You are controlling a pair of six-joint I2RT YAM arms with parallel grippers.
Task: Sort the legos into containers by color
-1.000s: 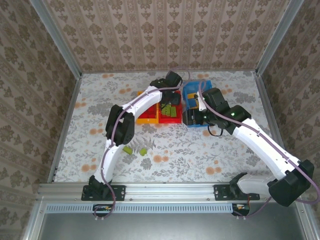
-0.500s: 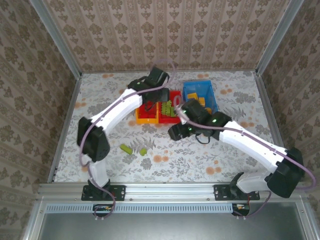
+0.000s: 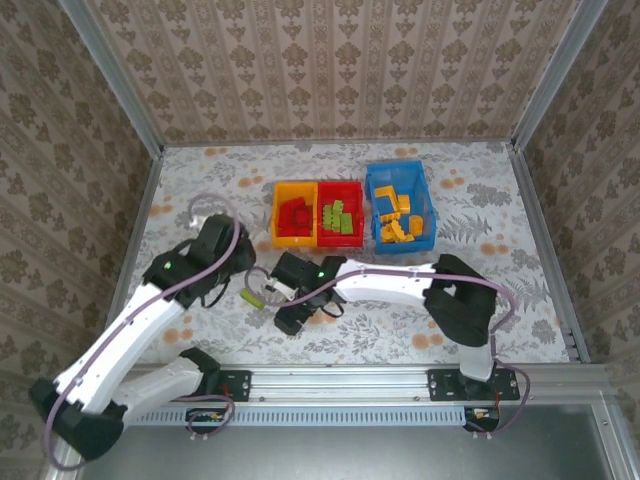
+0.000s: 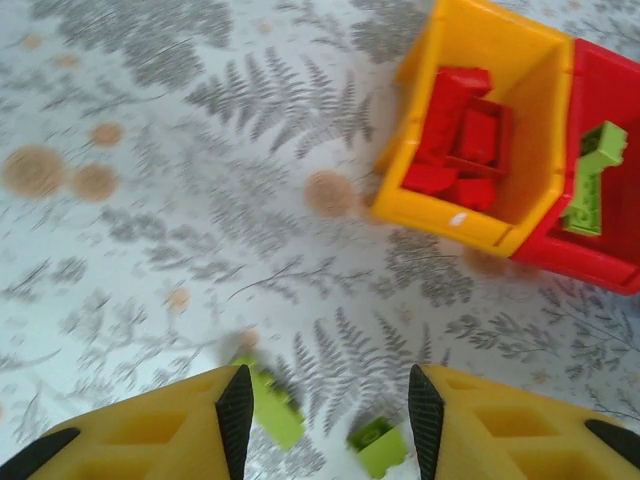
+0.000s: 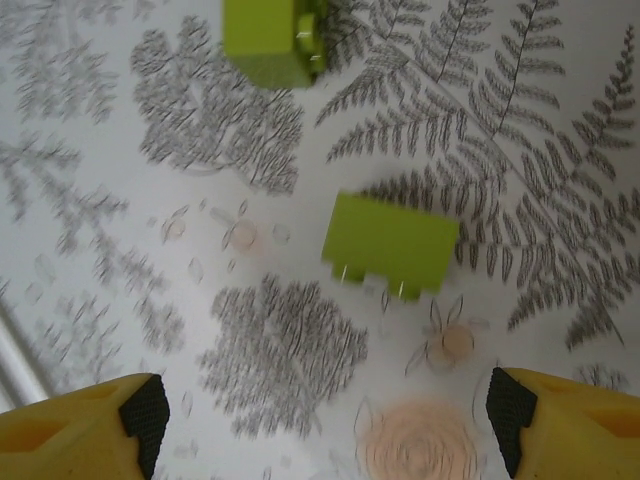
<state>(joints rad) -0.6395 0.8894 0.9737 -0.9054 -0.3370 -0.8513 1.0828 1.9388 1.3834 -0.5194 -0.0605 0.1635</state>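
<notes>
By the tabletop's [image 3: 520,270] near edge, left of middle, the left tool [image 4: 330,420] hangs spread and empty above two loose lime legos [image 4: 272,405], and the right tool [image 5: 325,415] — jaws wide, holding nothing — hovers over them too. Toward the far edge the yellow-orange bin [image 3: 276,225] holds red legos [image 3: 296,215], the red bin [image 3: 340,242] lime pieces [image 3: 340,217], the blue bin [image 3: 398,167] yellow legos [image 3: 400,215], so the sort looks nearly done, only those two left.

We count three bins: yellow bin [image 3: 276,215], red bin [image 3: 340,184], blue bin [image 3: 395,166]. Two green bricks [image 5: 391,245] loose on table [image 3: 480,220]. Two arms [image 3: 130,322].
</notes>
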